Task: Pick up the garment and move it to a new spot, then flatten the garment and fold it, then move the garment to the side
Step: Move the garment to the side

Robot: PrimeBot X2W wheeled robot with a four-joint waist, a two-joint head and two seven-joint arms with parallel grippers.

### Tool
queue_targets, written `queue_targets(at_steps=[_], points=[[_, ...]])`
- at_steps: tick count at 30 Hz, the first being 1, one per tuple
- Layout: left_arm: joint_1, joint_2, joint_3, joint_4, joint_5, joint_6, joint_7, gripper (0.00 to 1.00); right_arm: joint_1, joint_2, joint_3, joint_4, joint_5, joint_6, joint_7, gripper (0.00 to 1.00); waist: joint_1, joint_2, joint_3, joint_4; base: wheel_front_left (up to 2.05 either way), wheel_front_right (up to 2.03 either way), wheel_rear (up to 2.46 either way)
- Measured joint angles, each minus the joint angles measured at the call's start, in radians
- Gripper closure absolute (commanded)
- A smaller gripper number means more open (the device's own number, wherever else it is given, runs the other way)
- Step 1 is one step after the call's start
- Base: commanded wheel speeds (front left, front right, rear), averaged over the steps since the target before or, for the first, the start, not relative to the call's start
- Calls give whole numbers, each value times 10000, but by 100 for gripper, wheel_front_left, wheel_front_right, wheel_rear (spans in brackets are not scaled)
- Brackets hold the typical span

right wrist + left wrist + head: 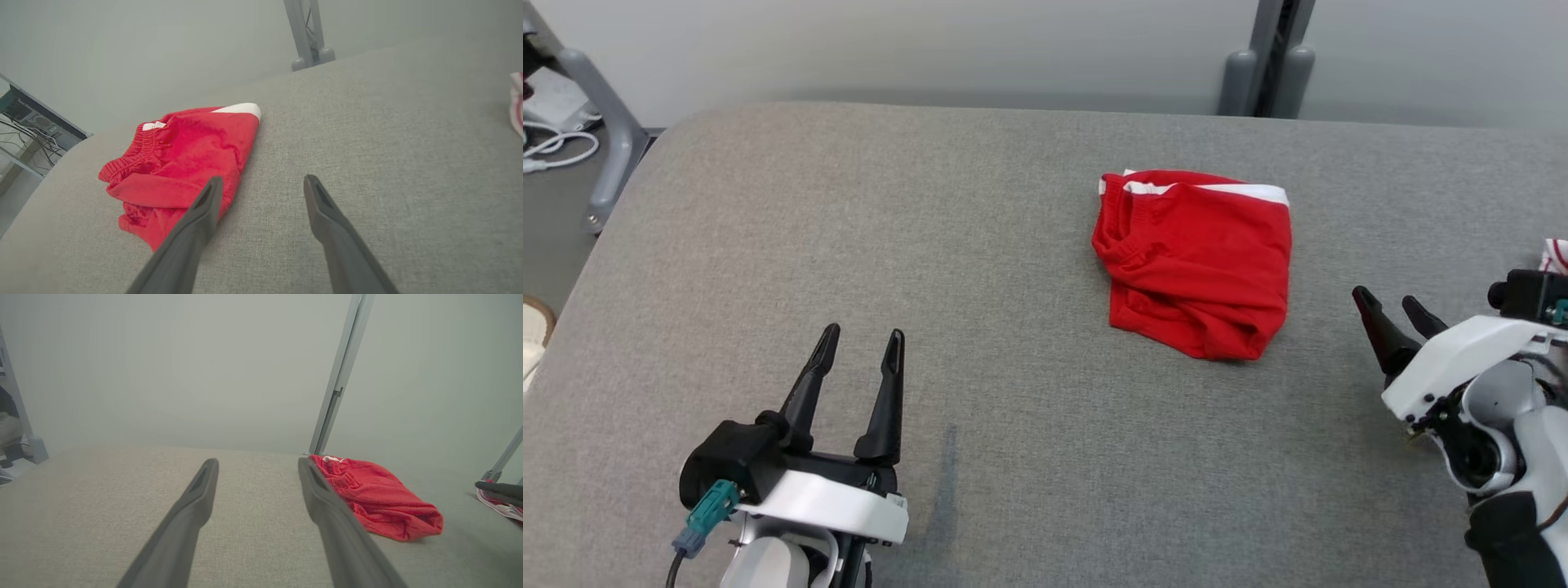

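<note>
The garment [1196, 257] is a pair of red shorts with a white stripe, lying folded into a compact bundle right of centre on the grey padded table [849, 245]. It also appears in the left wrist view [376, 498] and the right wrist view [184, 159]. My left gripper [862, 339] hovers open at the lower left, well away from the garment, with nothing between its fingers. At the right edge my right gripper [1392, 302] is open and empty, a short way right of the garment. In its own view the right gripper [261, 185] points just past the bundle's edge.
Another red-and-white striped cloth [1553, 255] peeks in at the table's right edge. A grey metal post [1270, 61] stands behind the table against the wall. A frame leg and cables [572, 122] sit on the floor at the far left.
</note>
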Motion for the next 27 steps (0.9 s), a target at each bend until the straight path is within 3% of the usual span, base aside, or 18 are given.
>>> queue_targets(at_steps=[3,12,27], points=[[-151,-12,-159,6,-71,13,0,0,-523,-159,-58,493,1129,0,1246,0,0,0,248,288,0,0,0],[-455,-4,-493,21,-286,138,0,0,-1685,-725,-443,1388,2690,0,2709,0,0,0,997,1206,0,0,0],[-695,-6,-756,-36,-481,232,0,0,-3019,-792,-167,2598,3026,0,3446,0,0,0,1584,1978,0,0,0]])
